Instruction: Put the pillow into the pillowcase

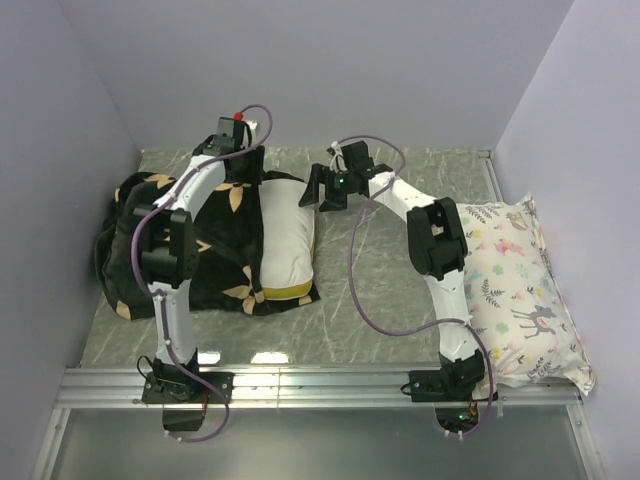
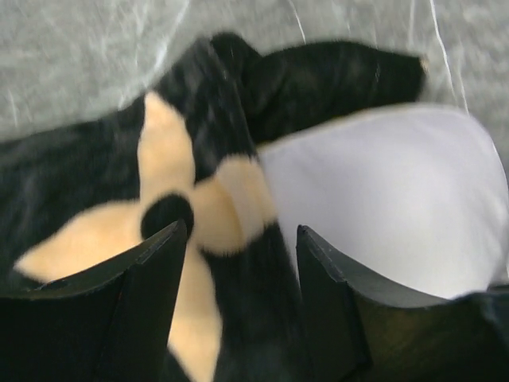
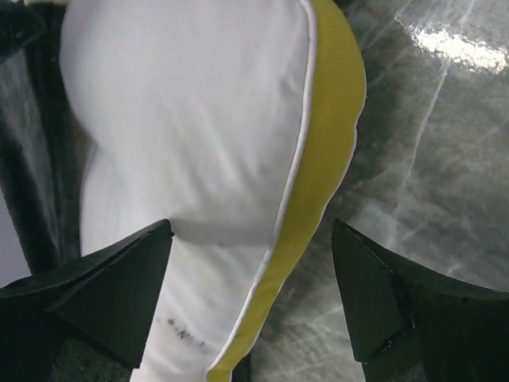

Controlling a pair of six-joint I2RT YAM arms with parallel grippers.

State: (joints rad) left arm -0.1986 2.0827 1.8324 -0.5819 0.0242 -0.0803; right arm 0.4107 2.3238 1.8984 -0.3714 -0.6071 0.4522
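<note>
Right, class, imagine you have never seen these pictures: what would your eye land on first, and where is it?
The black pillowcase with tan flowers sprawls on the left of the table, the white, yellow-banded pillow bulging out of its right side. Both open grippers hang close over it: the left gripper at the case's edge, the right gripper over the yellow band. A pastel deer-print pillow lies by the right wall.

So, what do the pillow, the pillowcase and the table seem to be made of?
The pillow: smooth matte white cloth, perhaps cotton or polyester, with a yellow woven edge. The pillowcase: black plush, going by its fuzzy pile and soft-edged tan flowers. The table: glossy grey veined surface, marble or an imitation; it reflects light.
</note>
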